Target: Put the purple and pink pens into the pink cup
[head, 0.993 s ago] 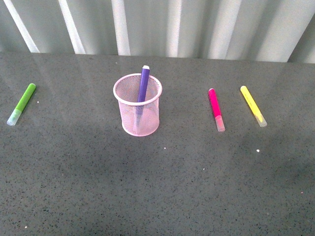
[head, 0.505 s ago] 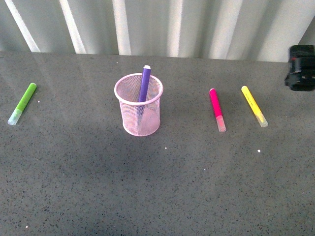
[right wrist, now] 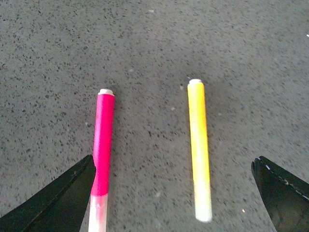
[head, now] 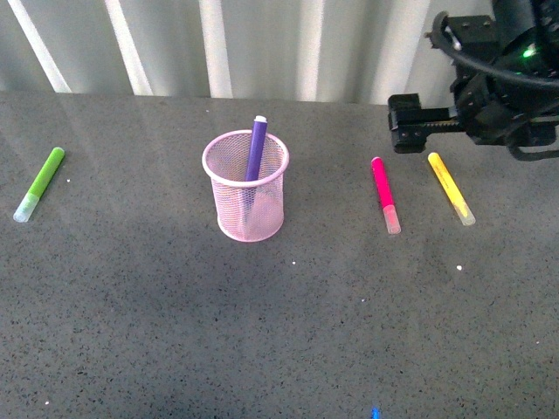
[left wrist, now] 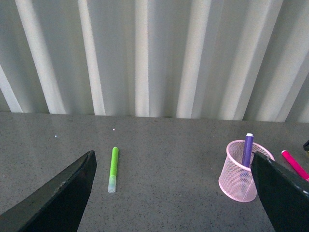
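The pink cup (head: 251, 188) stands upright on the grey table, left of centre, and the purple pen (head: 255, 148) leans inside it with its end above the rim. Right of the cup, the pink pen (head: 383, 192) lies flat, clear cap toward me. My right gripper (head: 424, 127) hangs open above the far ends of the pink pen and the yellow marker. In the right wrist view the pink pen (right wrist: 102, 150) lies by one finger of the right gripper (right wrist: 174, 205). My left gripper (left wrist: 171, 198) is open and empty, back from the cup (left wrist: 241, 171).
A yellow marker (head: 451, 188) lies just right of the pink pen, roughly parallel to it. A lime-green marker (head: 39, 183) lies far left on the table. A corrugated white wall (head: 262, 44) runs along the table's far edge.
My right arm has come in from the right edge and now hangs over the far ends of the pink pen and yellow marker. The cup and pens have not moved.
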Action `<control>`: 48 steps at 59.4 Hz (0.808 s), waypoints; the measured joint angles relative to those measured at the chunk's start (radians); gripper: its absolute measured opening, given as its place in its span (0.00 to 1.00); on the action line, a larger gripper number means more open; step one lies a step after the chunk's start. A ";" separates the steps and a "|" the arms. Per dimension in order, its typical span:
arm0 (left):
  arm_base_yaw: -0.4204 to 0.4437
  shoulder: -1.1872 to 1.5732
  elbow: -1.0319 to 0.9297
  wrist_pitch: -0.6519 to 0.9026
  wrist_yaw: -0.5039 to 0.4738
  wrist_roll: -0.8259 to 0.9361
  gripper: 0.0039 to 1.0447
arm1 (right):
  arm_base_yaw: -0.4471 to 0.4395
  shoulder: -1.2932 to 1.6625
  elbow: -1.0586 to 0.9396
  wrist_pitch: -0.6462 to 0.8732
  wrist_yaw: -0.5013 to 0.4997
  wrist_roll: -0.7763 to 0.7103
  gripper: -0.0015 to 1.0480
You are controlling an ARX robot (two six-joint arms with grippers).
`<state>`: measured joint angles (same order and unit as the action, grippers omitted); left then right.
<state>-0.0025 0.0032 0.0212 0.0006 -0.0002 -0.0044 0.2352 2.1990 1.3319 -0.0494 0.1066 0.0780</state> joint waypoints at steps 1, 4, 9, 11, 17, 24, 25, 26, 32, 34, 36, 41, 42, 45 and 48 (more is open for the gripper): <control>0.000 0.000 0.000 0.000 0.000 0.000 0.94 | 0.005 0.014 0.013 -0.003 0.000 0.000 0.93; 0.000 0.000 0.000 0.000 0.000 0.000 0.94 | 0.015 0.040 0.038 -0.011 -0.003 0.000 0.93; 0.000 0.000 0.000 0.000 0.000 0.000 0.94 | 0.031 0.082 0.081 -0.023 -0.003 -0.004 0.93; 0.000 0.000 0.000 0.000 0.000 0.000 0.94 | 0.037 0.099 0.097 -0.026 -0.003 -0.006 0.93; 0.000 0.000 0.000 0.000 0.000 0.000 0.94 | 0.050 0.148 0.151 -0.037 -0.009 -0.010 0.93; 0.000 0.000 0.000 0.000 0.000 0.000 0.94 | 0.051 0.186 0.199 -0.053 -0.008 -0.003 0.93; 0.000 0.000 0.000 0.000 0.000 0.000 0.94 | 0.051 0.190 0.204 -0.055 -0.007 -0.002 0.93; 0.000 0.000 0.000 0.000 0.000 0.000 0.94 | 0.051 0.198 0.214 -0.058 -0.008 0.001 0.93; 0.000 0.000 0.000 0.000 0.000 0.000 0.94 | 0.050 0.223 0.245 -0.071 -0.007 0.010 0.93; 0.000 0.000 0.000 0.000 0.000 0.000 0.94 | 0.049 0.232 0.254 -0.075 -0.007 0.014 0.93; 0.000 0.000 0.000 0.000 0.000 0.000 0.94 | 0.049 0.239 0.262 -0.079 -0.008 0.017 0.93; 0.000 0.000 0.000 0.000 0.000 0.000 0.94 | 0.049 0.257 0.279 -0.083 -0.011 0.023 0.93; 0.000 0.000 0.000 0.000 0.000 0.000 0.94 | 0.049 0.262 0.283 -0.084 -0.011 0.024 0.93; 0.000 0.000 0.000 0.000 0.000 0.000 0.94 | 0.050 0.270 0.289 -0.085 -0.015 0.026 0.93; 0.000 0.000 0.000 0.000 0.000 0.000 0.94 | 0.050 0.277 0.293 -0.085 -0.019 0.030 0.93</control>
<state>-0.0025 0.0032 0.0212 0.0006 -0.0002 -0.0044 0.2855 2.4756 1.6245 -0.1349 0.0875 0.1078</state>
